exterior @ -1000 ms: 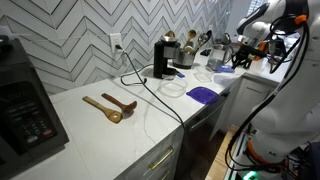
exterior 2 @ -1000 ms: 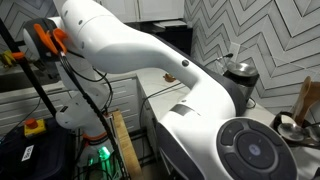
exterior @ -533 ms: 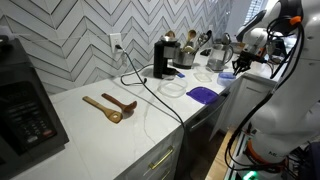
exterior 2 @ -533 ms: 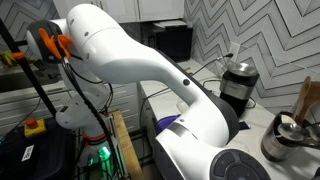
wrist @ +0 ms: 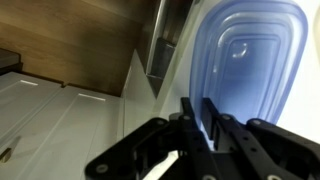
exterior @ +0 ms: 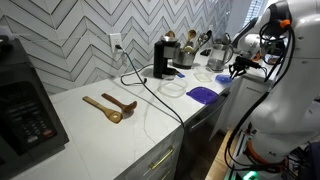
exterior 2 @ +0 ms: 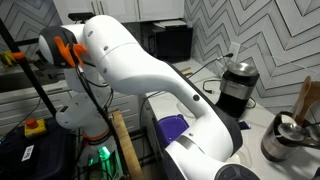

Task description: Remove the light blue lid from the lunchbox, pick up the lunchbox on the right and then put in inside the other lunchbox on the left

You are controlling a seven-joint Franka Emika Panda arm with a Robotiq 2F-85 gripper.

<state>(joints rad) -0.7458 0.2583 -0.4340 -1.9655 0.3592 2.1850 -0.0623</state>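
The light blue lid (wrist: pixel 250 60) fills the right of the wrist view, and my gripper (wrist: pixel 203 112) is slightly open at its left edge. In an exterior view my gripper (exterior: pixel 240 66) hangs low over the far right end of the white counter (exterior: pixel 120 130), with the light blue lid (exterior: pixel 224 79) under it near the counter's edge. Two clear lunchboxes, one (exterior: pixel 172 88) nearer the middle and one (exterior: pixel 204 74) closer to my gripper, stand on the counter. In the view from behind the arm the gripper is hidden.
A darker purple flat piece (exterior: pixel 203 94) lies at the counter's front edge and also shows in an exterior view (exterior 2: pixel 172 128). A coffee machine (exterior: pixel 162 58), kettles, a black cable and two wooden spoons (exterior: pixel 108 106) are on the counter. A clear glass jug (exterior 2: pixel 236 85) stands near.
My gripper has moved down and slightly right toward the light blue lid, closer to the counter's edge. The arm has moved lower in the view from behind.
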